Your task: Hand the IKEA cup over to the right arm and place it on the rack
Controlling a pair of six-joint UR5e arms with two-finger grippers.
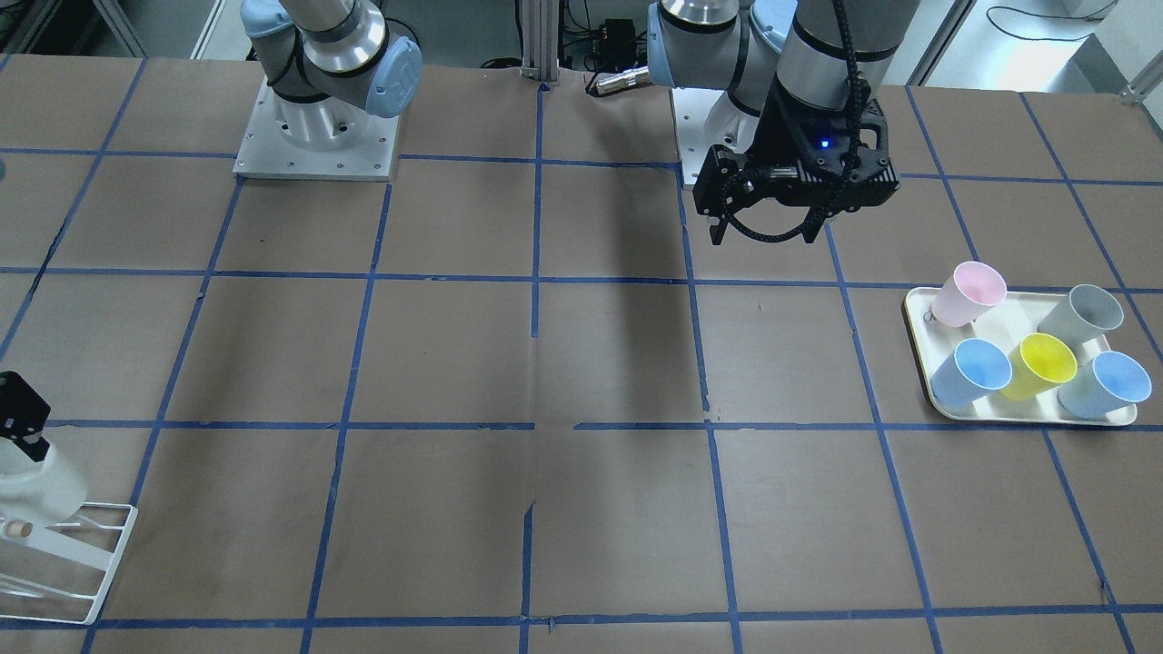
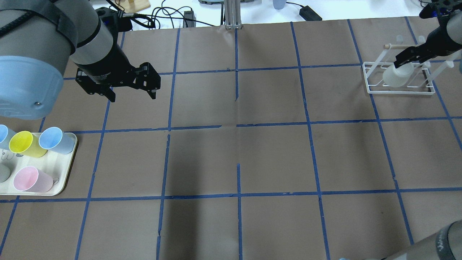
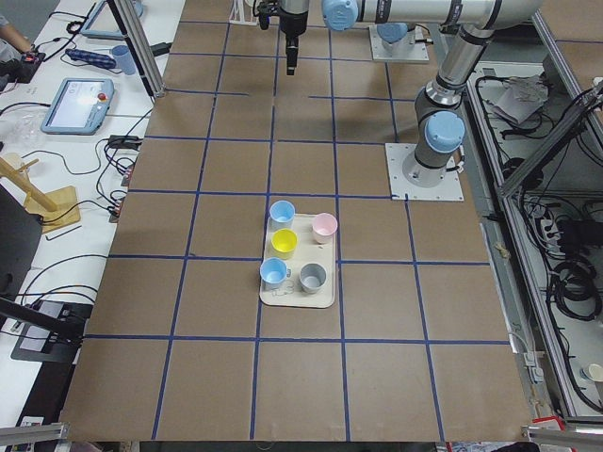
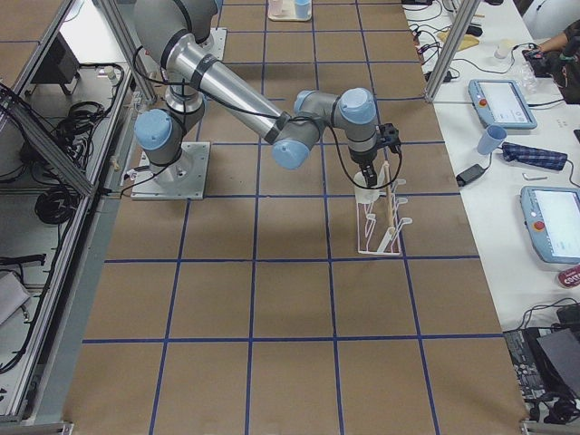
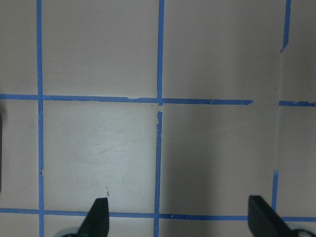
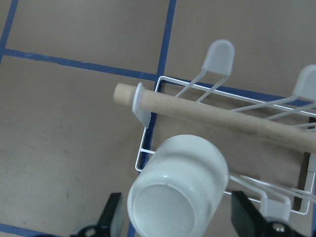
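The IKEA cup [image 6: 182, 173], off-white, sits upside down and tilted on a prong of the white wire rack [image 6: 146, 148], under the rack's wooden rod [image 6: 222, 118]. My right gripper [image 6: 179, 217] is open, one finger on each side of the cup with a thin gap on both sides. In the overhead view the right gripper [image 2: 404, 61] is just above the cup [image 2: 396, 76] on the rack [image 2: 399, 90] at the far right. My left gripper [image 2: 131, 95] is open and empty, hovering above the table at the far left, also in its wrist view [image 5: 180, 219].
A cream tray [image 2: 68, 169] at the left edge holds a yellow cup [image 2: 22, 143], a pink cup [image 2: 30, 179], blue cups and a grey cup. Brown paper with blue tape lines covers the table. The robot bases [image 1: 318, 136] stand at the table's back edge.
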